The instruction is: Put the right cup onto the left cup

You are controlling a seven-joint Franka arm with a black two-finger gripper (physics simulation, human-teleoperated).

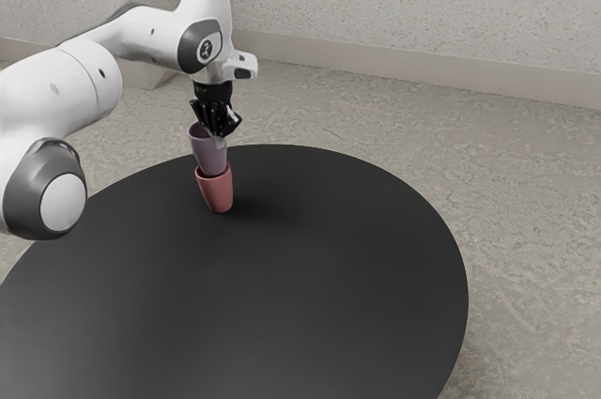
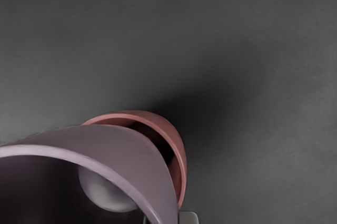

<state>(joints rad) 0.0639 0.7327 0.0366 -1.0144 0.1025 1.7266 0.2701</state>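
Observation:
My gripper [image 1: 221,138] is shut on the wall of the purple cup [image 1: 208,154], near its rim, above the table. Directly below, the pink cup [image 1: 216,191] stands upright on the table, and the purple cup's base overlaps its mouth. In the wrist view, my gripper [image 2: 167,218] pinches the purple cup [image 2: 124,147] from inside and outside. Part of the pink cup's rim [image 2: 171,137] curves around the purple one, with a dark gap on one side. How deep the purple base sits is hidden.
The round black table [image 1: 319,286] stretches away from the cups, which are near its far edge. Beyond it lie the grey floor [image 1: 526,221] and a speckled wall [image 1: 404,5].

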